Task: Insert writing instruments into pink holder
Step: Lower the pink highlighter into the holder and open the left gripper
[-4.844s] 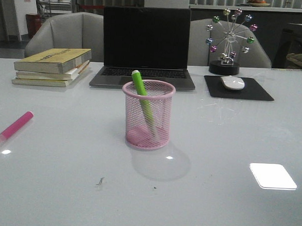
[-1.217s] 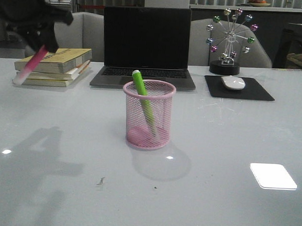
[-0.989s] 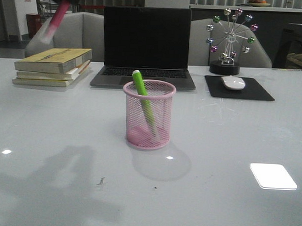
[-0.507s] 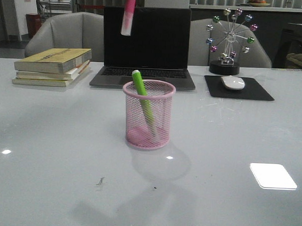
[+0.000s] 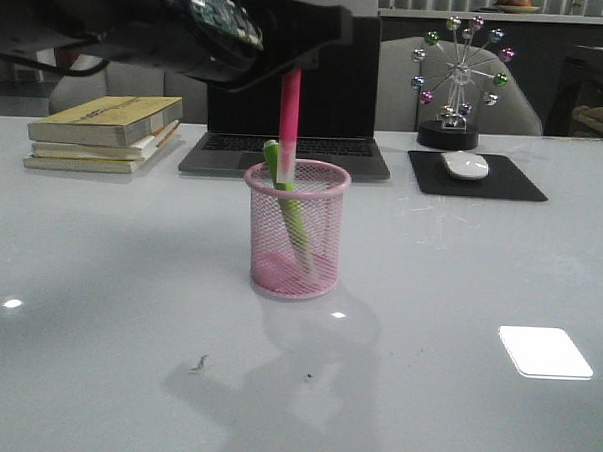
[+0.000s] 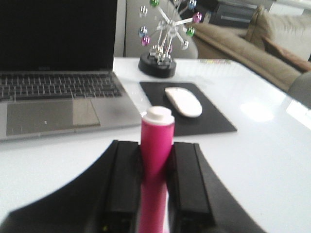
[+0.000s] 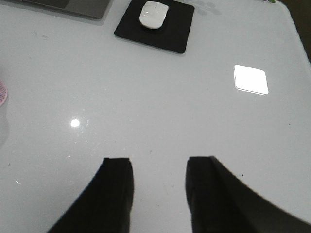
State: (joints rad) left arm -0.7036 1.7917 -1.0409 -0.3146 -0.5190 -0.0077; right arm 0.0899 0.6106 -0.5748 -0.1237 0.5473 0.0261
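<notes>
The pink holder (image 5: 295,231) stands mid-table, a wire-mesh cup. A lime green marker (image 5: 283,190) leans inside it, its top above the rim. Straight above the cup my left gripper (image 5: 298,66) is shut on the magenta pink marker (image 5: 290,110), which hangs upright with its lower end at the rim, beside the green one. In the left wrist view the pink marker (image 6: 156,160) is pinched between the two black fingers (image 6: 124,184). My right gripper (image 7: 159,165) is open over bare table, nothing between its fingers; a sliver of the holder (image 7: 2,92) shows at that view's edge.
Behind the holder are an open laptop (image 5: 292,95), a stack of books (image 5: 105,132) at the back left, and a white mouse (image 5: 465,165) on a black pad beside a ball ornament (image 5: 456,78) at the back right. My left arm (image 5: 140,24) crosses above the back left.
The left gripper has carried the pink marker from the far left, up and rightward, then down until its tip reaches the holder's rim. The holder and green marker have not moved.
</notes>
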